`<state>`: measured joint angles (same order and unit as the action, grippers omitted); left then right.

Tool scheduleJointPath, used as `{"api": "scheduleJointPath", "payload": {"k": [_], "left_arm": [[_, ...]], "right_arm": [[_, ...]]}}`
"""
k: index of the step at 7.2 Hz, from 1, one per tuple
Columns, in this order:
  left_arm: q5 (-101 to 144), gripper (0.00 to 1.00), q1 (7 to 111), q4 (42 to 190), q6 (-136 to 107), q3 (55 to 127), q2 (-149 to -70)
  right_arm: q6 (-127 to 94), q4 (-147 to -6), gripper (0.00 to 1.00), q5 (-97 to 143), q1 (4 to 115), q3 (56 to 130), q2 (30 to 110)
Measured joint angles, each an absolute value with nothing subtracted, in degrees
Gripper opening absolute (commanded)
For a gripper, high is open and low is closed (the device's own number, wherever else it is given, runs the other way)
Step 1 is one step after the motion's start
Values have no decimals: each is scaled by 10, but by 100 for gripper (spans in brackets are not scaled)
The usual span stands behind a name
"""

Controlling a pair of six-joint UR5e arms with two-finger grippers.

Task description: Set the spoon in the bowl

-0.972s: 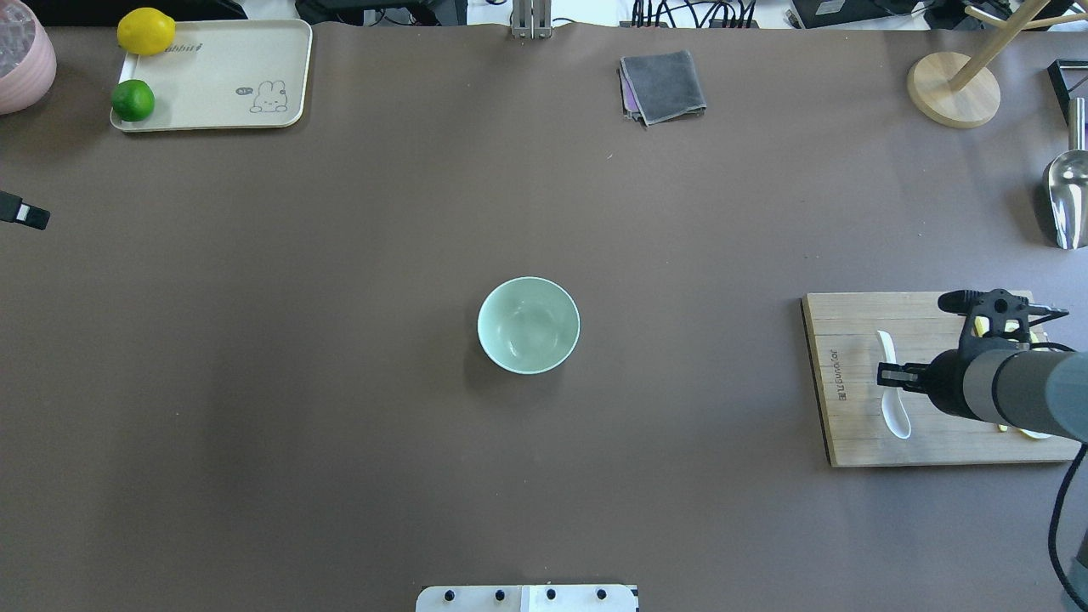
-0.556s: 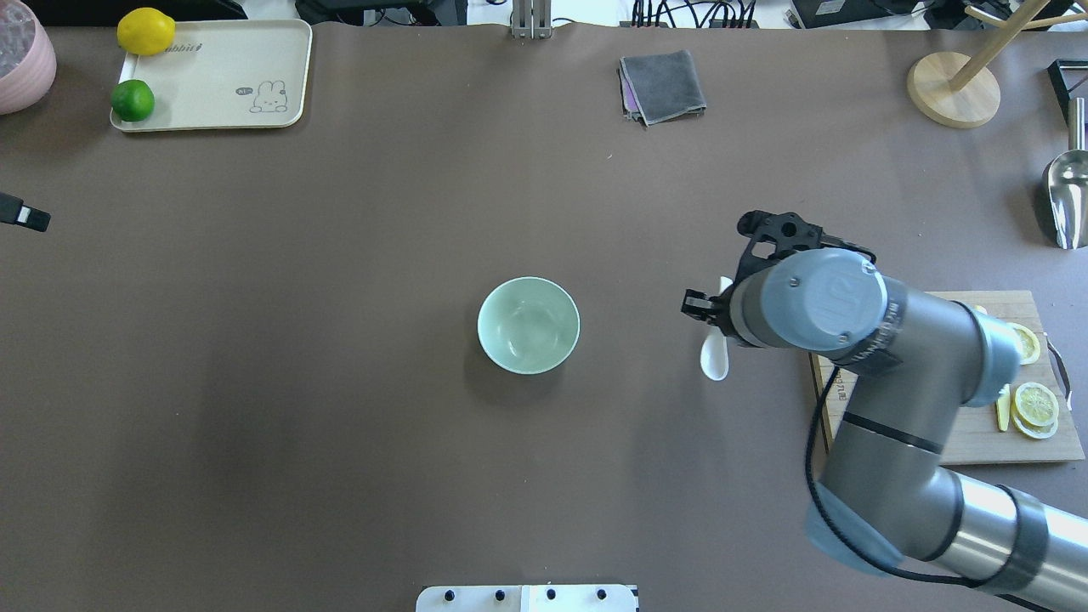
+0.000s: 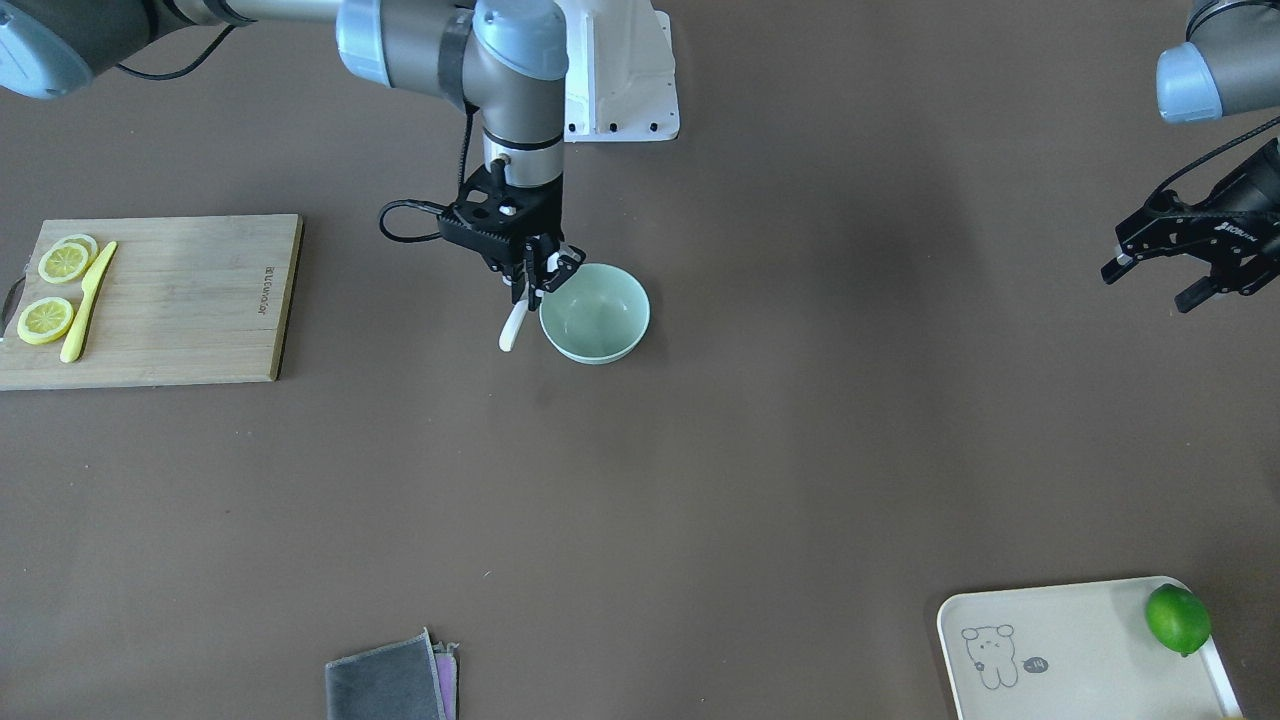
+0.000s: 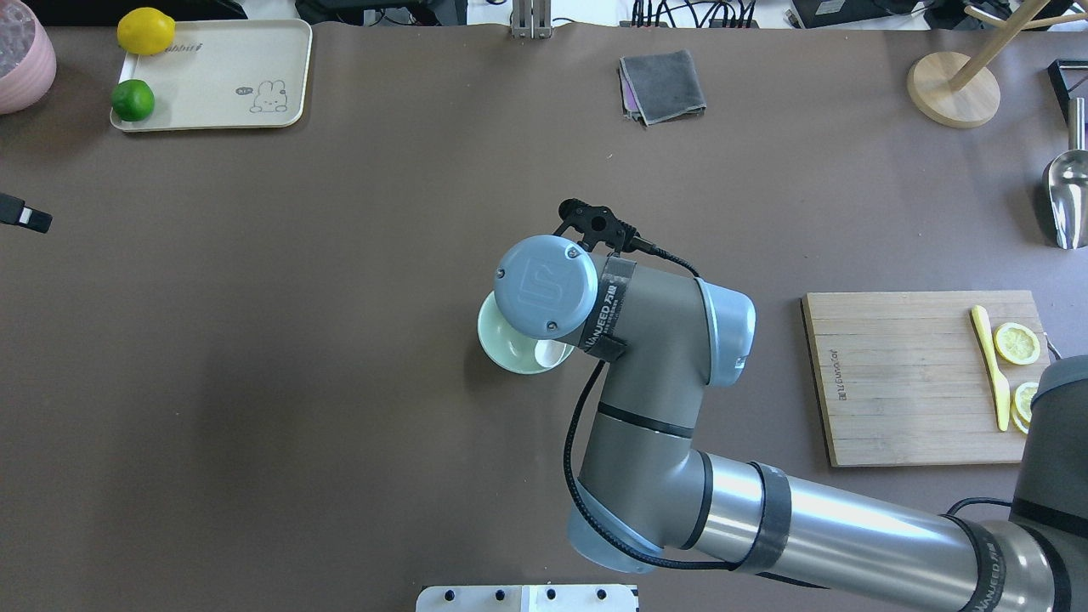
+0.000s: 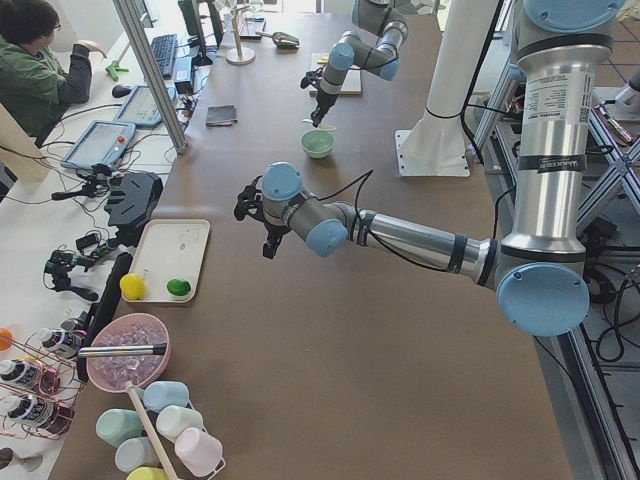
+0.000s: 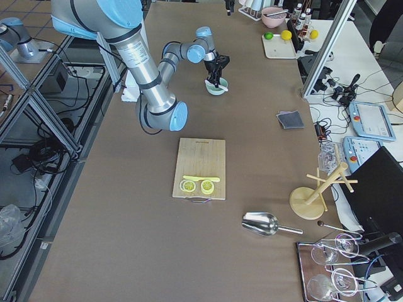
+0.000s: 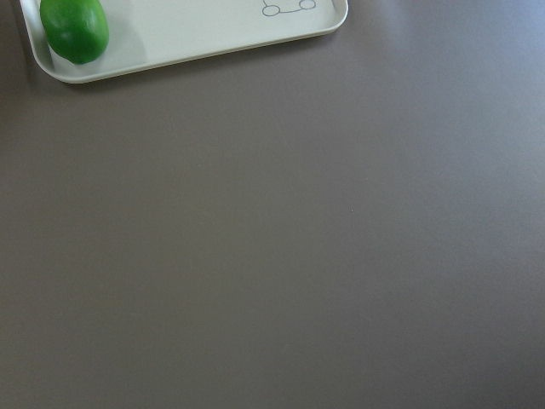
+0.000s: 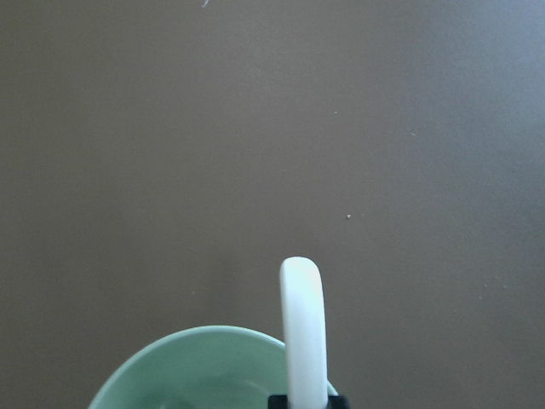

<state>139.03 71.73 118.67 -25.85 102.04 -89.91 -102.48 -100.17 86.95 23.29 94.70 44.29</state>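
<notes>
The pale mint-green bowl stands mid-table; in the overhead view my right wrist covers most of it. My right gripper is shut on the white spoon and holds it above the bowl's rim on the side toward my right. The spoon's scoop shows over the bowl's inside. In the right wrist view the handle reaches out past the bowl's rim. My left gripper is open and empty, raised far off at the table's left side.
A wooden cutting board with lemon slices and a yellow knife lies on my right. A cream tray with a lime and a lemon sits far left. A grey cloth, a wooden stand and a metal scoop lie along the far side.
My right arm has carried the spoon from the cutting board leftward across the table to above the bowl. The left arm has not moved.
</notes>
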Motion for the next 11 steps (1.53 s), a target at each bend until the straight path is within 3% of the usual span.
{"api": "scheduleJointPath", "payload": {"k": [1, 2, 8, 11], "left_arm": [[1391, 97, 717, 1187, -260, 1021, -898], [1391, 97, 717, 1187, -260, 1021, -897], [1388, 97, 716, 1188, -256, 1020, -894], [1369, 97, 717, 1267, -252, 971, -859]], "right_arm": [[-1035, -1004, 68, 858, 229, 938, 433], [-1039, -1004, 100, 853, 227, 935, 428], [-970, -1004, 100, 849, 249, 945, 425], [-799, -1000, 100, 946, 325, 1030, 510]]}}
